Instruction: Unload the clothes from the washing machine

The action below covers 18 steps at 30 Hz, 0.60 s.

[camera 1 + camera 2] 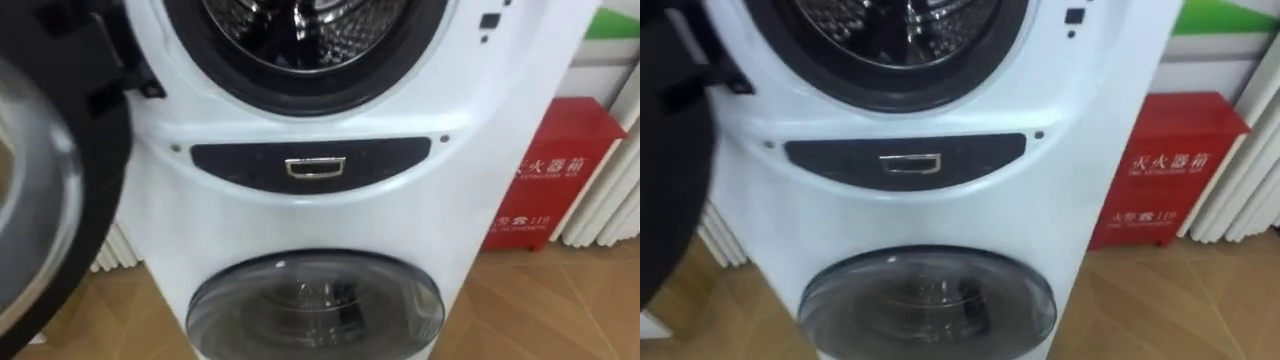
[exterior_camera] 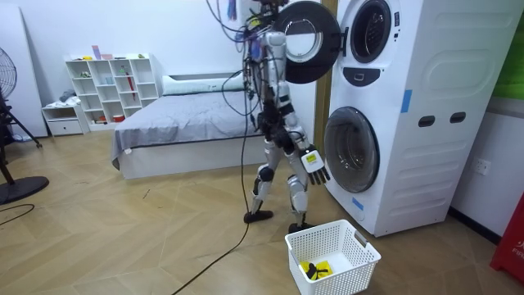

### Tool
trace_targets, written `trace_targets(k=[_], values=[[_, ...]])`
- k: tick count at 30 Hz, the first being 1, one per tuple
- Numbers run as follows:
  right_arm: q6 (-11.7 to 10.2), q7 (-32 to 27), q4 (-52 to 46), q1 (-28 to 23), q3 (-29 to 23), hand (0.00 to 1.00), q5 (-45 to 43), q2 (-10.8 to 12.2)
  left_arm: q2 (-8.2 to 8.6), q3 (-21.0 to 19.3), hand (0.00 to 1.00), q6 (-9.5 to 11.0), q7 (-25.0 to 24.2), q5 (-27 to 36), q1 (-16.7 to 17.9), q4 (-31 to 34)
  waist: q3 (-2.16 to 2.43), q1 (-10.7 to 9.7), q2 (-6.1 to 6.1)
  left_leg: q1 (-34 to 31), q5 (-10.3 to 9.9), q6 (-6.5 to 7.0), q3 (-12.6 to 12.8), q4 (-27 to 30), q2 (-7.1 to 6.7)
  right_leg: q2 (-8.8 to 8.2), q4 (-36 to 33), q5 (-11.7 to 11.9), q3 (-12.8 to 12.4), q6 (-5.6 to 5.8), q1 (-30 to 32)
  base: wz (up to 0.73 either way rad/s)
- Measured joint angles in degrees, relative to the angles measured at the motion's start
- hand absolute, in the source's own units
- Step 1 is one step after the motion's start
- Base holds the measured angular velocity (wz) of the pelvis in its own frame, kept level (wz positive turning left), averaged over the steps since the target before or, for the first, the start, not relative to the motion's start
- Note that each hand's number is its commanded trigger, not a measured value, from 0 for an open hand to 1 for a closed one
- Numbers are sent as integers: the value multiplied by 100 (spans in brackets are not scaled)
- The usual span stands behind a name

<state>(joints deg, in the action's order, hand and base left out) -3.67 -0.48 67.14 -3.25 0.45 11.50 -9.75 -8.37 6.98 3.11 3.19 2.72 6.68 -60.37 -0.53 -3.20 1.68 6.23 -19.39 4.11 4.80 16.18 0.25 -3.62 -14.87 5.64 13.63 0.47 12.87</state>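
Washing machine [image 1: 300,215] door [image 2: 307,31] stands open; the visible drum [image 1: 300,25] part looks bare. One yellow garment [image 2: 315,268] lies in the basket [image 2: 364,264]. The right robot hand [image 2: 313,164] hangs released, empty. Task likely near completion.

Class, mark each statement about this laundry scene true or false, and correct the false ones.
1. The upper door of the washing machine is swung open. True.
2. The lower door is open too. False: it is shut.
3. A white basket stands on the floor near the machine. True.
4. In the eye views, the red box stands left of the machine. False: it stands to its right.
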Motion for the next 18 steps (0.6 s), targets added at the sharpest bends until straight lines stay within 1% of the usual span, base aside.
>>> trace_targets(k=[1,2,3,4,5,6,7,8,9,10,11,12,14,15,16,18], values=[[1,-13,1,-39,-19,0,91,-1,-4,-6,0,5,3,8,-14,-29,24,-111,39,-75,67,-23,37,59,86,-125,-519,-425,-24,64,-109,86],[3,-13,5,-49,-6,0,161,-11,-10,-2,0,62,11,8,-63,-27,18,-160,21,-82,158,-129,351,27,219,-290,-1092,-983,-81,65,-320,94],[2,-12,6,-54,12,0,169,-24,-7,7,0,108,11,10,-91,-24,22,-153,14,-77,203,-188,535,2,273,-390,-1322,-1241,-117,129,-459,89],[-3,-14,17,-70,89,0,166,-55,4,21,0,179,5,47,-102,-28,32,-116,-69,-52,271,-281,827,-60,305,-577,-1597,-1653,-193,232,-767,59],[-9,-10,33,-57,172,0,168,-75,5,12,0,196,-9,75,-99,-32,45,-46,-200,-20,310,-368,1047,-54,271,-672,-1537,-1916,-307,375,-960,36],[-10,-8,34,-42,227,0,166,-76,0,-5,0,196,-15,82,-85,-35,48,43,-242,-1,314,-374,1048,-43,193,-658,-1343,-1991,-402,443,-995,-31],[-16,-9,40,53,274,0,151,-78,29,-31,0,196,-18,85,-45,-99,32,244,-188,-33,343,-395,1026,-34,89,-556,-1024,-2035,-570,343,-1034,-56],[-29,-10,11,76,279,0,147,-38,41,-89,0,192,-62,85,-34,-244,34,269,-122,-61,401,-360,874,-96,80,-450,-762,-1943,-576,356,-1087,-51],[-33,-9,4,68,283,0,143,6,35,-172,0,192,-77,86,-34,-293,37,269,-141,-59,444,-341,858,-140,85,-412,-675,-1892,-594,352,-1109,-18],[-33,-4,4,55,285,0,129,69,23,-283,0,193,-93,105,-34,-351,42,269,-204,-54,500,-348,869,-244,101,-361,-506,-1782,-600,335,-1143,-10],[-35,-2,4,55,287,0,130,83,23,-304,0,194,-94,140,-35,-391,29,285,-231,-59,536,-340,900,-308,127,-299,-305,-1625,-611,286,-1190,-13],[-38,-4,4,54,287,0,130,81,24,-303,0,193,-103,167,-34,-399,28,300,-234,-67,549,-336,926,-351,135,-279,-226,-1569,-618,288,-1208,-19],[-45,17,-5,61,295,0,27,88,20,-376,0,196,-110,168,-35,-380,58,367,-301,-74,565,-338,1028,-451,173,-217,10,-1417,-646,277,-1217,-22],[-47,38,-5,70,290,0,-16,91,17,-414,0,195,-110,171,-35,-381,67,367,-312,-73,569,-340,1043,-451,191,-196,37,-1391,-647,278,-1222,-23],[-59,53,-5,109,291,0,-48,91,6,-450,0,196,-106,220,-38,-381,76,380,-351,-58,573,-344,1086,-447,218,-151,85,-1348,-643,273,-1221,-23],[-146,36,-1,167,289,0,-68,91,1,-465,0,199,-105,297,-58,-389,82,402,-366,-46,573,-345,1096,-445,245,-120,120,-1324,-587,251,-1233,-24]])
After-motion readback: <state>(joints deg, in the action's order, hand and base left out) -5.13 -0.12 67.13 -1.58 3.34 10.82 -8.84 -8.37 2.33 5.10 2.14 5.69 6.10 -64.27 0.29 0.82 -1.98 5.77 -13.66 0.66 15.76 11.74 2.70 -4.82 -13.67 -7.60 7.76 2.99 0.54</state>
